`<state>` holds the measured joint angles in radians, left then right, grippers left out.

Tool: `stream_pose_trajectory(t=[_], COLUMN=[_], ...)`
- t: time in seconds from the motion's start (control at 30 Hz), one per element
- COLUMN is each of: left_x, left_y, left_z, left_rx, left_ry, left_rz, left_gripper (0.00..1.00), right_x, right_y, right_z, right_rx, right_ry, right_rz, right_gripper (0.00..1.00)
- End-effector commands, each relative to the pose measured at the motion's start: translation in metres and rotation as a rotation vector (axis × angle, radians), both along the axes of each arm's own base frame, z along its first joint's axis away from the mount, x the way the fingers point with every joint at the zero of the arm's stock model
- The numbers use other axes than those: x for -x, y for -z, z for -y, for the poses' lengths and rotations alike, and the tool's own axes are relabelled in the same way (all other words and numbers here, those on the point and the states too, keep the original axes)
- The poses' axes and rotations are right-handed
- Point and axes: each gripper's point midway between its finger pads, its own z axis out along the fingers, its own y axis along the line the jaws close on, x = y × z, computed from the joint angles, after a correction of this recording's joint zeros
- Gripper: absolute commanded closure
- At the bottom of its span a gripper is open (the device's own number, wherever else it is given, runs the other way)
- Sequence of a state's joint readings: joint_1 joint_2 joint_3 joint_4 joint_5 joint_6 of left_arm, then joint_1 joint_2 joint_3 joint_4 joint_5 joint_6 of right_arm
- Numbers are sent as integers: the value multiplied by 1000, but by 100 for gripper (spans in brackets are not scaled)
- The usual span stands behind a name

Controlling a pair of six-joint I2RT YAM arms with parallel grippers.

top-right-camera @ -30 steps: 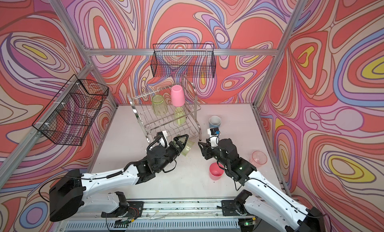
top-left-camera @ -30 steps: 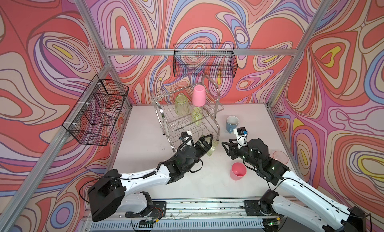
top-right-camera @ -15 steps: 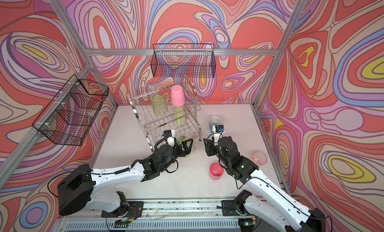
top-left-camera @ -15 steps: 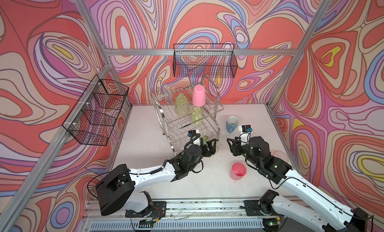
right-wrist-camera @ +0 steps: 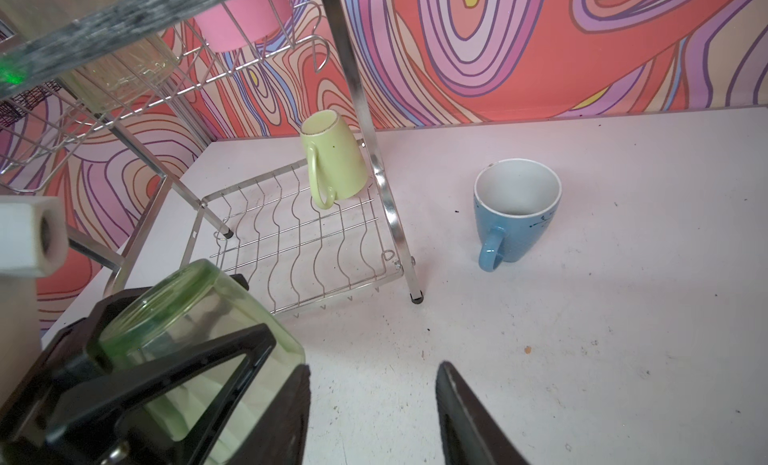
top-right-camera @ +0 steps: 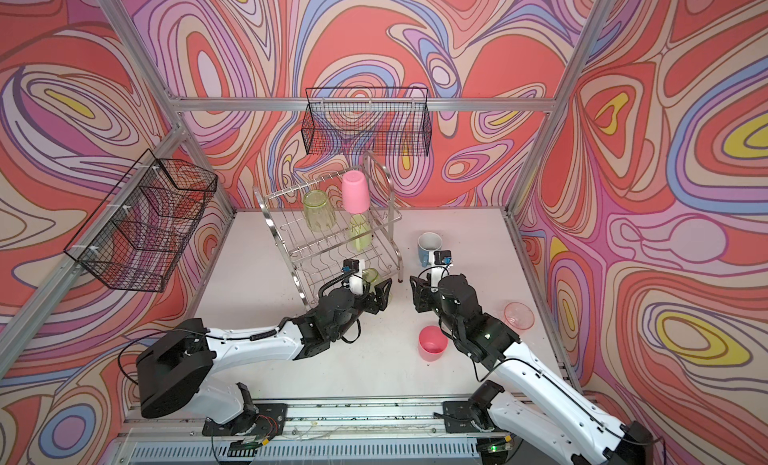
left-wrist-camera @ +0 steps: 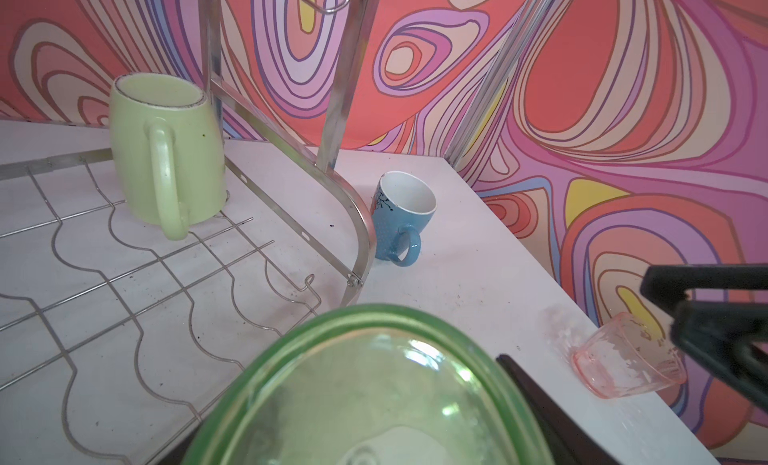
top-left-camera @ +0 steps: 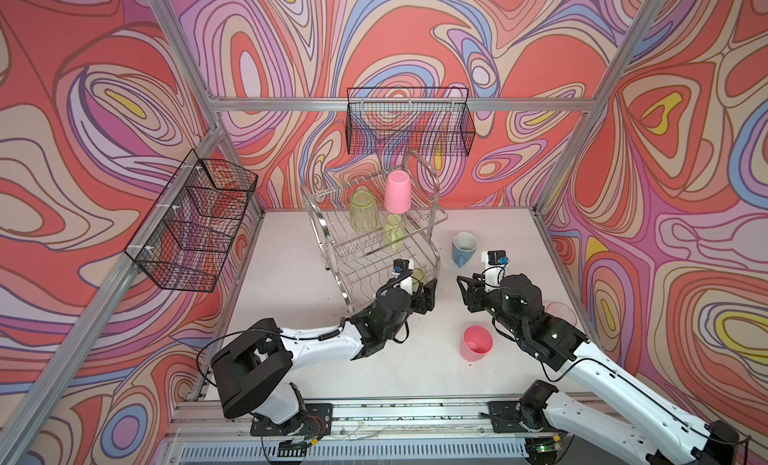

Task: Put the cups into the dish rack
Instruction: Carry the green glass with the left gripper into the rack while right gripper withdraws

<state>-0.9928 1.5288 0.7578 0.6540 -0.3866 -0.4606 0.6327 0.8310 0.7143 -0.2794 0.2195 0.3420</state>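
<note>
My left gripper (top-left-camera: 420,287) is shut on a clear green cup (top-left-camera: 417,276) (left-wrist-camera: 374,392) (right-wrist-camera: 195,317), held at the front right corner of the silver dish rack (top-left-camera: 432,180) (top-right-camera: 266,217), just above its lower tier. On the upper tier a clear green cup (top-left-camera: 363,211) and a pink tumbler (top-left-camera: 397,191) stand upside down. A pale-green mug (left-wrist-camera: 166,151) (right-wrist-camera: 332,163) sits upside down on the lower tier. My right gripper (top-left-camera: 464,287) (right-wrist-camera: 372,371) is open and empty, high over the table right of the rack. On the table stand a blue mug (top-left-camera: 463,249) (right-wrist-camera: 515,209), a pink tumbler (top-left-camera: 476,342) and a clear pinkish cup (top-left-camera: 561,311) (left-wrist-camera: 627,363).
Two black wire baskets hang on the walls, one on the left (top-left-camera: 195,221) and one at the back (top-left-camera: 409,122). The rack's front right leg (right-wrist-camera: 415,296) stands between the grippers and the blue mug. Aluminium frame posts (top-left-camera: 552,192) line the table's corners.
My left gripper has carried the green cup a little right and farther in, up to the rack's front corner. My right gripper has drawn slightly back to the right.
</note>
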Motion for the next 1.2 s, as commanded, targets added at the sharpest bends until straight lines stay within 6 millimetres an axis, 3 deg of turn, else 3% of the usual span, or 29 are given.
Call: stream_pose_trajectory(t=[0.0, 0.57, 1.17], left_x=[-14, -53, -101], left_y=[-17, -2, 23], left_z=[1, 1, -18], left_rx=[-44, -202, -230], left_ry=[-38, -115, -178], left_rz=[87, 116, 132], left_gripper=[36, 38, 37], right_x=[0, 3, 5], right_y=[-2, 5, 20], right_z=[3, 3, 2], right_rx=[-10, -30, -52], right_ry=[14, 5, -1], right_rz=[24, 46, 55], right_gripper=[50, 51, 51])
